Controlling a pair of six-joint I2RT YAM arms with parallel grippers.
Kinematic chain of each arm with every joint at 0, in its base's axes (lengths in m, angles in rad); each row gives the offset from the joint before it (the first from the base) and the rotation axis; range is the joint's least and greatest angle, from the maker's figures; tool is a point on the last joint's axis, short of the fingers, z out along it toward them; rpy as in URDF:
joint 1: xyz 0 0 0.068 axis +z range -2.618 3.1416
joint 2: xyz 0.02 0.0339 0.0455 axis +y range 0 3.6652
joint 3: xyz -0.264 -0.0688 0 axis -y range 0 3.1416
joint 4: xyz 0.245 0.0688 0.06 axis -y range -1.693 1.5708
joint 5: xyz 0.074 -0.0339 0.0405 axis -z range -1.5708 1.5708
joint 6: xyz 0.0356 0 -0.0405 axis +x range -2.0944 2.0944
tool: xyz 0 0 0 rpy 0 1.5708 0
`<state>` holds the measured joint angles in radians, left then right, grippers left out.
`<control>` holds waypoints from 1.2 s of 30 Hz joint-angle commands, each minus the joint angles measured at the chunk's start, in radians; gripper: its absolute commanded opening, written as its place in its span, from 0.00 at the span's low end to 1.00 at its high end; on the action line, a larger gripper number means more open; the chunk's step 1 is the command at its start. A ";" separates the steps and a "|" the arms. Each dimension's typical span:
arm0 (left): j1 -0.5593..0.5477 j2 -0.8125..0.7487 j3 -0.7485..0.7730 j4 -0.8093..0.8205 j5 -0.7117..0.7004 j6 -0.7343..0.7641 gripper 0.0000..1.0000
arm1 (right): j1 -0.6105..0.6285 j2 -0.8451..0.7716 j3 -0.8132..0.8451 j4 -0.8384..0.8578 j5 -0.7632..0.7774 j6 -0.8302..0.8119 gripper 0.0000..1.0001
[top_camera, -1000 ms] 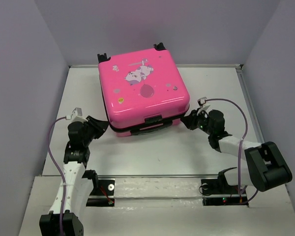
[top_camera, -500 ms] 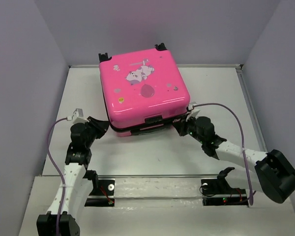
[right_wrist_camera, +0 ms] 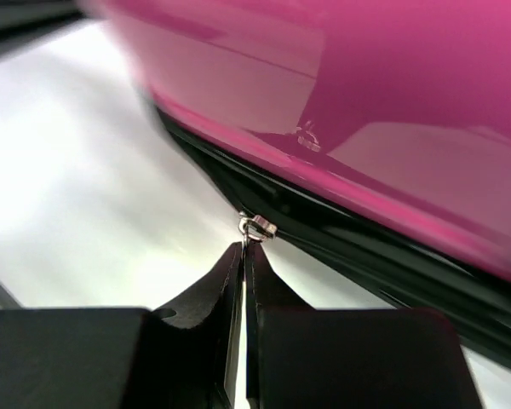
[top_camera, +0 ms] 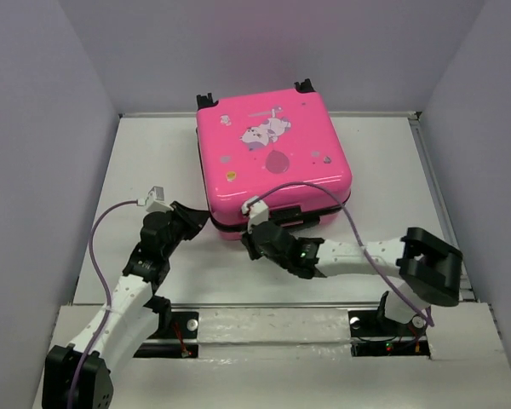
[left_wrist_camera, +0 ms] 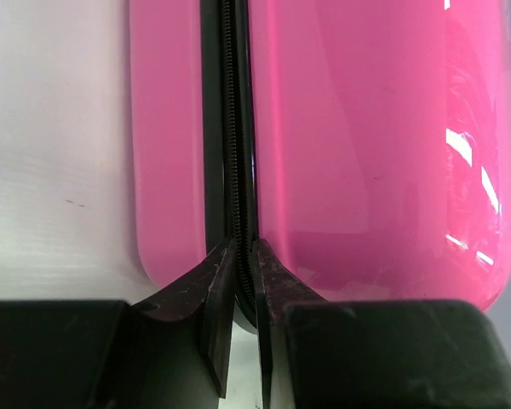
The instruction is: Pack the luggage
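The luggage [top_camera: 272, 158] is a bright pink hard-shell suitcase lying flat and closed at the back middle of the table. My left gripper [top_camera: 202, 223] is at its near left corner. In the left wrist view the left gripper [left_wrist_camera: 243, 252] pinches the black zipper seam [left_wrist_camera: 232, 128] between the two pink shells [left_wrist_camera: 366, 153]. My right gripper [top_camera: 254, 235] sits at the front edge, left of the middle. Seen from the right wrist, the right gripper [right_wrist_camera: 244, 247] is shut on a small metal zipper pull [right_wrist_camera: 258, 226] under the pink shell [right_wrist_camera: 392, 85].
The white table [top_camera: 153, 162] has raised walls on the left, back and right. The suitcase's black wheels [top_camera: 206, 99] point toward the back wall. The right arm's purple cable [top_camera: 349, 223] loops over the suitcase's front edge.
The right gripper swept left along the front edge from the right corner and shut on the zipper pull. The suitcase shifted to the right. The left gripper followed its corner.
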<state>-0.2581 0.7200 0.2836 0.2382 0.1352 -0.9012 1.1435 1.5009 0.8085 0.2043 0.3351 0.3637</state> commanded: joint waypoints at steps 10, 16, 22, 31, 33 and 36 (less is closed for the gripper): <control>-0.078 0.007 0.086 -0.028 0.009 0.076 0.25 | 0.194 0.240 0.325 0.098 -0.133 -0.111 0.07; -0.078 0.036 0.179 -0.080 -0.019 0.136 0.75 | 0.194 0.047 0.059 0.122 -0.188 -0.042 0.07; -0.076 0.030 0.353 -0.207 -0.117 0.223 0.99 | 0.194 -0.208 -0.127 -0.006 -0.248 0.053 0.07; -0.096 0.006 0.263 -0.195 0.073 0.177 0.63 | 0.194 -0.341 -0.192 -0.102 -0.162 0.147 0.07; -0.109 -0.071 0.189 -0.224 0.080 0.165 0.46 | 0.194 -0.337 -0.189 -0.102 -0.137 0.155 0.07; -0.112 -0.175 0.094 -0.283 0.078 0.133 0.24 | 0.194 -0.334 -0.183 -0.106 -0.095 0.147 0.07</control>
<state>-0.3576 0.6495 0.4633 0.0189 0.1616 -0.7349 1.3121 1.1908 0.6113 0.0738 0.2138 0.4831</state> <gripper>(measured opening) 0.286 0.075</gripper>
